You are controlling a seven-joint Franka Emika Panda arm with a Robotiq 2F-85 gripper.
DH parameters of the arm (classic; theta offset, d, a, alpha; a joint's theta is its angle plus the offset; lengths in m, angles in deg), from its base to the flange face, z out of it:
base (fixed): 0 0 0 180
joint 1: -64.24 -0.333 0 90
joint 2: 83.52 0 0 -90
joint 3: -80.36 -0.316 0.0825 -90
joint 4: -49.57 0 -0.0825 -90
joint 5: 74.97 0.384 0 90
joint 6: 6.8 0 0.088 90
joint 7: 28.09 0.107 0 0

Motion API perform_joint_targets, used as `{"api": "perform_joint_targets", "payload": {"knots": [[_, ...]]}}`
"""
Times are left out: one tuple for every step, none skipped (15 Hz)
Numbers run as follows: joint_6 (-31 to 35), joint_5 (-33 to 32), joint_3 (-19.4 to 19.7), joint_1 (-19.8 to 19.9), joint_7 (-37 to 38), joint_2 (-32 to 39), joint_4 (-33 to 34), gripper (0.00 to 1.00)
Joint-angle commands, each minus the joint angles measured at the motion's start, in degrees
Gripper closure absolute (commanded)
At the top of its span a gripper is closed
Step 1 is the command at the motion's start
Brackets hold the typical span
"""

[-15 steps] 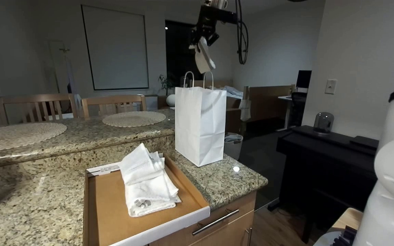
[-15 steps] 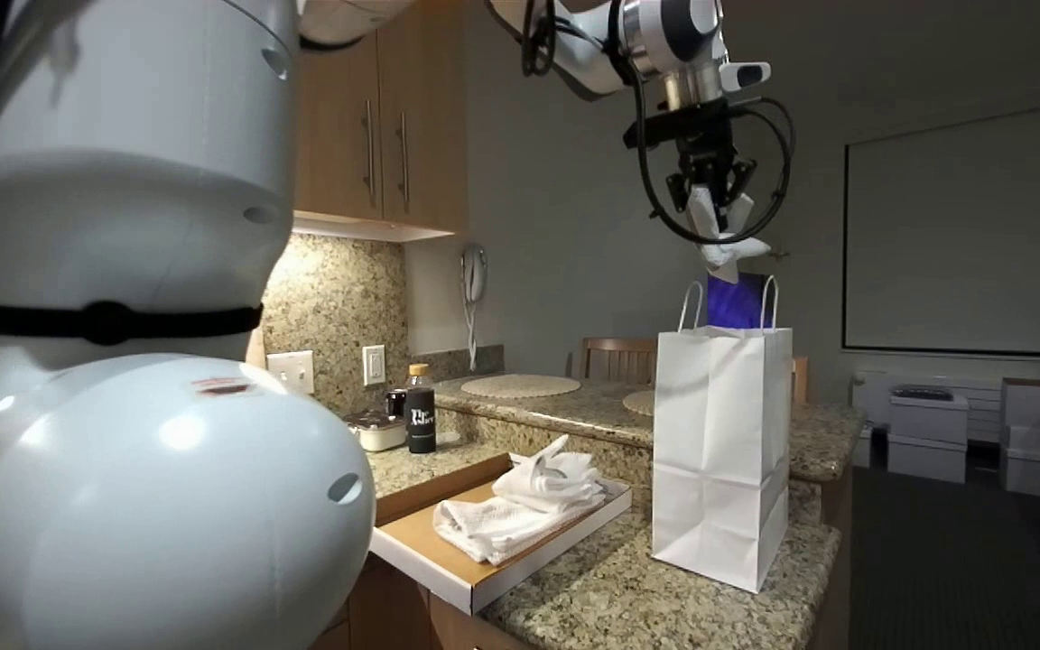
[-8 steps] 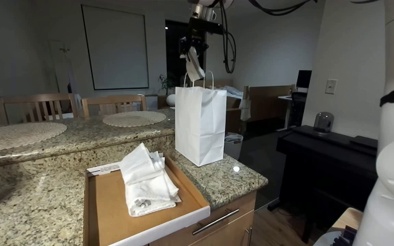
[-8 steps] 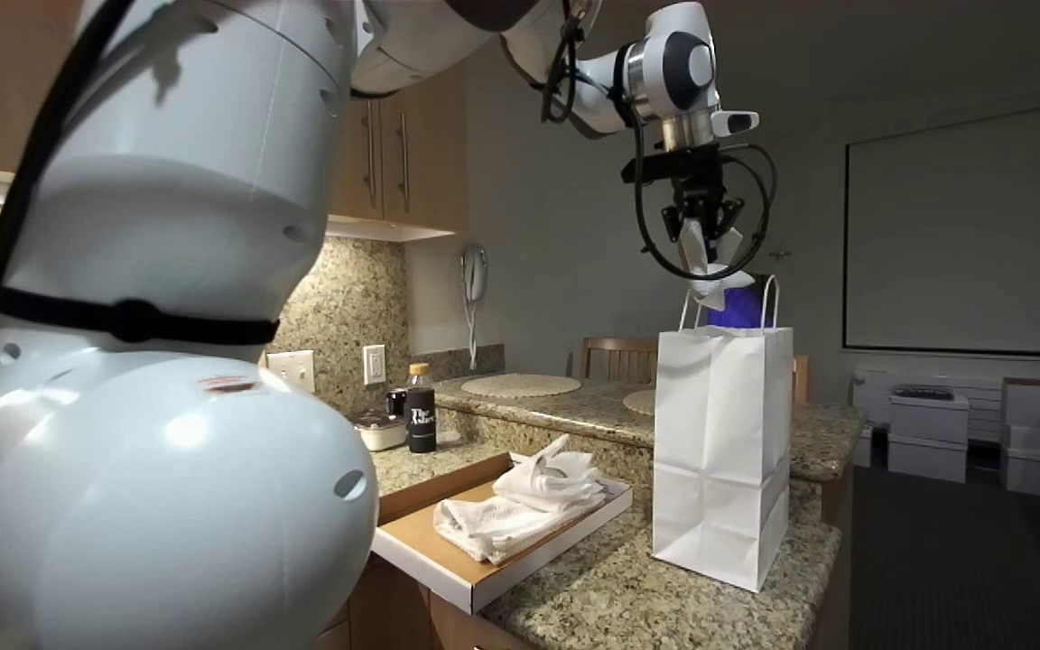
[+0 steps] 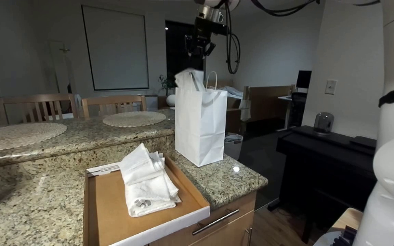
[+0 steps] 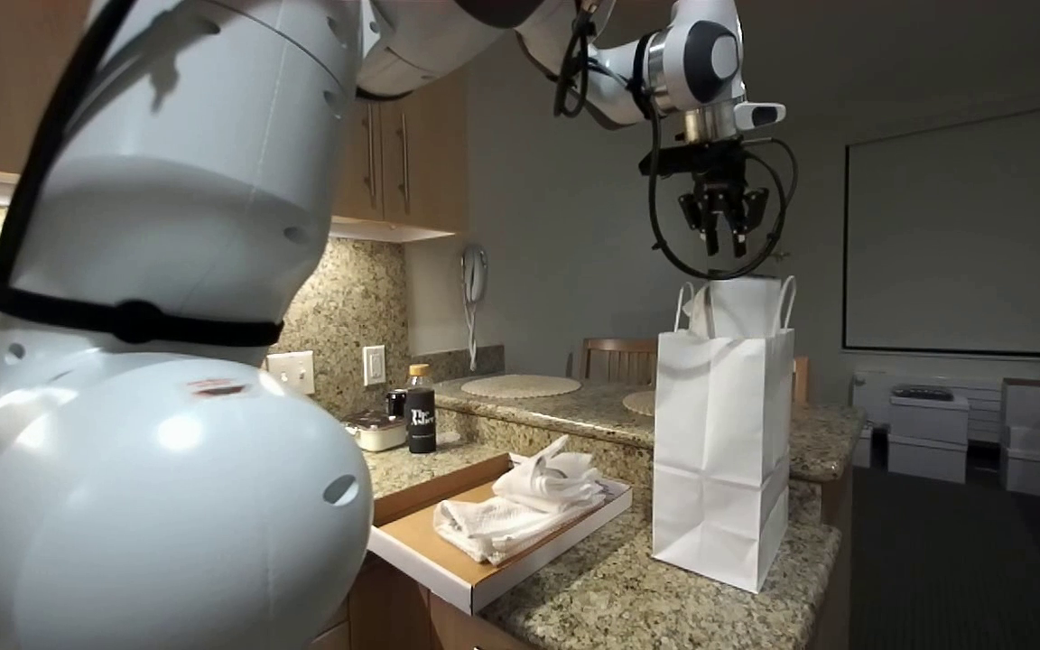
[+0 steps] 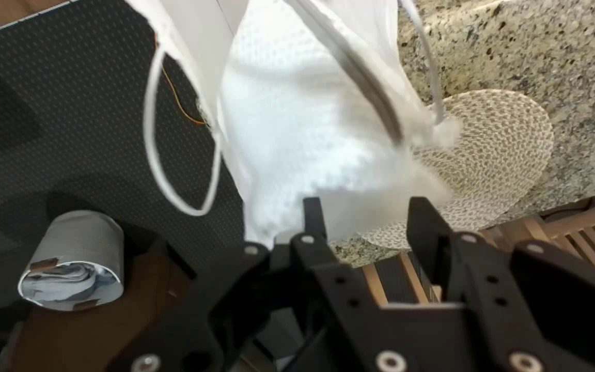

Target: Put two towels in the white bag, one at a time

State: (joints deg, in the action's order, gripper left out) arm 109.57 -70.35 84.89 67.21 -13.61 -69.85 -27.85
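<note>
We record the claw [image 6: 726,246] now spread; the towel [image 6: 747,309] it held is released, lodged partway inside the bag [image 6: 720,442].

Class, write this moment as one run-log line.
Hand: open, above white bag | towel: in bag mouth, partly above rim | cardboard tray: holds more white towels

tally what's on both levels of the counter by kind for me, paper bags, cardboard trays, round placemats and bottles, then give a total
White paper bag: 1
Cardboard tray: 1
Round placemats: 2
Bottle: 1
Total: 5
</note>
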Motion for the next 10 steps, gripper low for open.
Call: {"api": "perform_joint_targets", "payload": {"knots": [[0.48, 0.31, -0.68, -0.56, -1.32, -1.92, 0.67, 0.22], [0.55, -0.02, -1.05, -0.98, -1.86, -3.16, 0.57, 0.14], [0.62, -0.13, -1.45, -1.27, -2.41, -4.23, 0.22, 0.09], [1.01, -0.38, -2.01, -2.04, -2.94, -6.36, -1.35, 0.01], [1.44, -0.63, -2.50, -2.62, -3.48, -7.73, -2.41, 0.01], [2.57, -2.28, -3.30, -4.06, -3.64, -10.68, -6.02, 0.00], [2.79, -3.31, -4.18, -5.18, -3.63, -12.44, -8.24, 0.00], [2.43, -4.82, -5.26, -6.78, -2.10, -14.19, -11.61, 0.00], [1.73, -6.11, -6.20, -7.88, -1.39, -14.93, -13.48, 0.00], [1.65, -7.79, -7.17, -9.07, -0.29, -15.30, -15.81, 0.00]]}}
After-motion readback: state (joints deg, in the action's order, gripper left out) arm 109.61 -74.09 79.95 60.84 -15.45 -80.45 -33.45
